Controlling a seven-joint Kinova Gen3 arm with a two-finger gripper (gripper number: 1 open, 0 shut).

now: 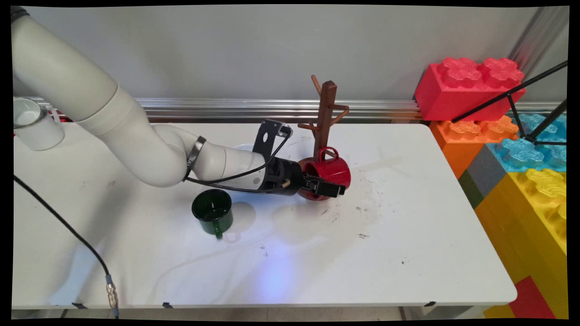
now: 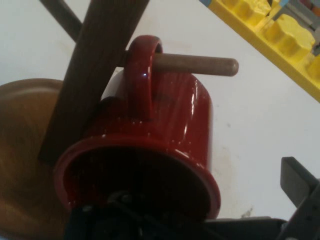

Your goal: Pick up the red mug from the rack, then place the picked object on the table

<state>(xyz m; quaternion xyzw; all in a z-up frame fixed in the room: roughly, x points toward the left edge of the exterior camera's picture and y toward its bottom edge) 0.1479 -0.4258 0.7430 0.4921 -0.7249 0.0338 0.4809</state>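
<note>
End effector [image 1: 327,188] pinching rim of one red mug [image 1: 330,171], handle apparently on peg of one mug tree [image 1: 325,115]; one green mug [image 1: 212,211] at 8 o'clock on desk [image 1: 408,253].

Red mug [image 1: 333,170], green mug [image 1: 212,210], brown rack [image 1: 325,113].

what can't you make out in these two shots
- Mug tree base: main view, hidden behind the red mug; hand view, cut off at the left edge.
- Hand: hand view shows only dark linkage along the bottom edge and one finger at the lower right; the other goes inside the mug.
- Light blue object: main view, mostly hidden behind the arm.
- White mug: main view, cut off at the left edge.
</note>
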